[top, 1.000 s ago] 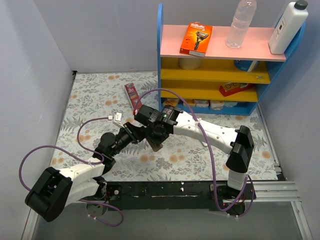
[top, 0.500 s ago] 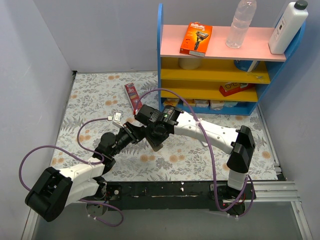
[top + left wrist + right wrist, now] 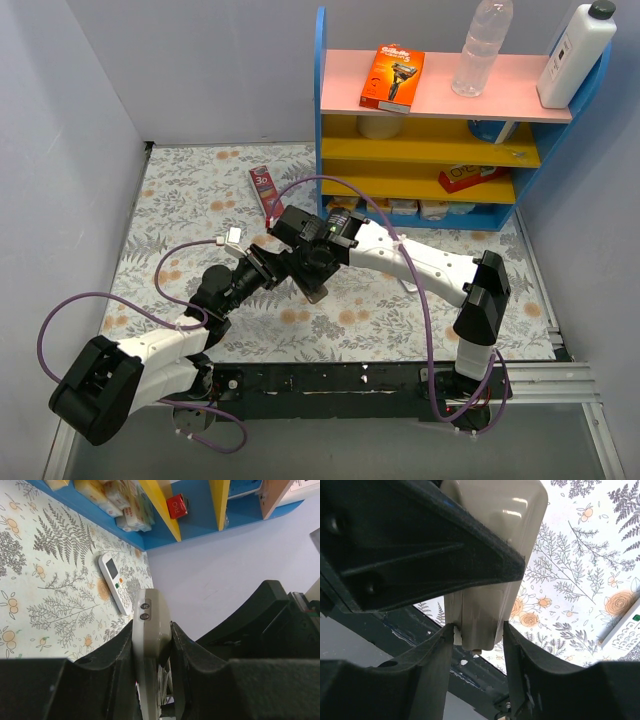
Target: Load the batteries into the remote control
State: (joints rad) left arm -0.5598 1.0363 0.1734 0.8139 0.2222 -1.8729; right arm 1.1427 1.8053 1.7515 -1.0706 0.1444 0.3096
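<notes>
The left gripper [image 3: 152,627] is clamping the remote control [image 3: 495,525] by its front and back, holding it raised over the table [image 3: 180,200]. The right gripper [image 3: 477,630] is straddling its end with jaws partly apart; contact cannot be confirmed. It is probably handling as light, rigid, slippery plastic, so the broad faces are the place to grip. The batteries are not showing in any view.
</notes>
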